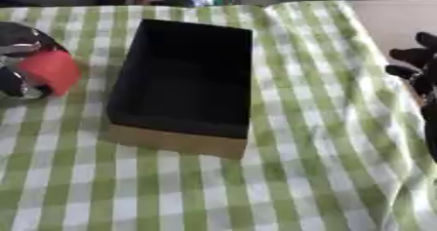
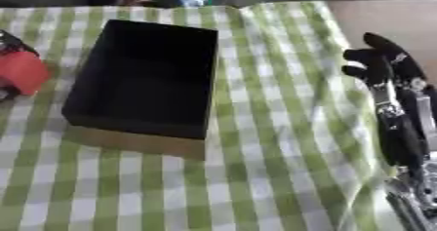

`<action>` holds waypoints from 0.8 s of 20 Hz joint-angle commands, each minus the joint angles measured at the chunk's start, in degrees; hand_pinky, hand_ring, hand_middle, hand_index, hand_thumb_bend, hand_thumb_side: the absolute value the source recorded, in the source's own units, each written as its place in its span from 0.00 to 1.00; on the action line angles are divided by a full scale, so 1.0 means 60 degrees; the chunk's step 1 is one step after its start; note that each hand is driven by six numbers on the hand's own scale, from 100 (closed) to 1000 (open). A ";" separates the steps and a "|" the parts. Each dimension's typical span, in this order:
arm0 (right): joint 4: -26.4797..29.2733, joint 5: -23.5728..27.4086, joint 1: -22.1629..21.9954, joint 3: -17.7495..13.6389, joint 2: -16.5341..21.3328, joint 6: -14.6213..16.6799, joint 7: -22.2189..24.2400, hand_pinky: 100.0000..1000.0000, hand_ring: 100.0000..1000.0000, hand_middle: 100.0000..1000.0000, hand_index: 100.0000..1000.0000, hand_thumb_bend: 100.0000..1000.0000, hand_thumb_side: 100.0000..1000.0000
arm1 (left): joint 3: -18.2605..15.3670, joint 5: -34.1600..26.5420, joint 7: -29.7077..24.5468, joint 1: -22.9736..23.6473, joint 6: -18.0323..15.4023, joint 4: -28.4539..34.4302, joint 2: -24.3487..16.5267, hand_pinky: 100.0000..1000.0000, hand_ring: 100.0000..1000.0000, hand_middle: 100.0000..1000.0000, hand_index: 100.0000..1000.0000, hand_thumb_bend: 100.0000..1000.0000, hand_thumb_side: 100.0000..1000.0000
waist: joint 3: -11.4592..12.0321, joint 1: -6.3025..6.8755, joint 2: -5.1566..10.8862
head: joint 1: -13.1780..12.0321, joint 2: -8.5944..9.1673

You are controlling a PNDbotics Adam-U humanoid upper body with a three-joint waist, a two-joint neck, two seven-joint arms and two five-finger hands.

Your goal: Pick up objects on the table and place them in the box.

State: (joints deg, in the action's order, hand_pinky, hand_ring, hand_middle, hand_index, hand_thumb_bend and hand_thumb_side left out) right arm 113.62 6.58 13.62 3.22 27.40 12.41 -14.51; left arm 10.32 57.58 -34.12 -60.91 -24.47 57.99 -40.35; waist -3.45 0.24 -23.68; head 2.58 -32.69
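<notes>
Leftward, the left hand (image 1: 21, 62) grasps a red object (image 1: 51, 70) beside the box (image 1: 184, 86); right hand (image 2: 384, 67) released.

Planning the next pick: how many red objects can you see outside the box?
1. A red object sits left of the box, held in the left hand. The hand may hide others behind it.

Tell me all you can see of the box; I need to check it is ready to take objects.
The box is a rectangular open-topped container, black inside, with a tan, cardboard-like outer front wall. It sits flat on the green-and-white checked cloth, slightly askew, its long side running away from the robot. No lid shows, and nothing can be seen inside its dark interior. Neither hand touches it; only the cloth beneath does.
</notes>
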 commanded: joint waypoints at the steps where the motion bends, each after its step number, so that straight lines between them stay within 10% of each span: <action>1: 0.0162 0.0092 0.0055 -0.0063 0.0100 -0.0036 0.0002 0.76 0.81 0.64 0.87 0.00 0.69 | -0.0097 0.0051 0.0277 -0.0198 0.0005 0.0227 -0.0209 0.64 0.69 0.52 0.66 0.02 0.11 | 0.0039 0.0109 0.0250 | 0.0049 -0.0142; 16: 0.0162 0.0248 -0.0006 -0.0162 0.0207 -0.0019 -0.0042 0.75 0.81 0.64 0.87 0.00 0.69 | -0.0111 -0.1042 0.0442 -0.0614 0.0566 0.1915 -0.0144 0.61 0.64 0.51 0.64 0.00 0.09 | 0.0253 0.0110 0.0550 | 0.0400 -0.0313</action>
State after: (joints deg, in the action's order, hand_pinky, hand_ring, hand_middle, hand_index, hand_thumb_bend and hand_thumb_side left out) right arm 113.62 7.64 13.50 2.84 27.42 12.22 -14.57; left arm 10.00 52.45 -31.46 -63.16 -21.50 67.36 -40.29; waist -1.99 0.24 -22.83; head 4.67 -34.17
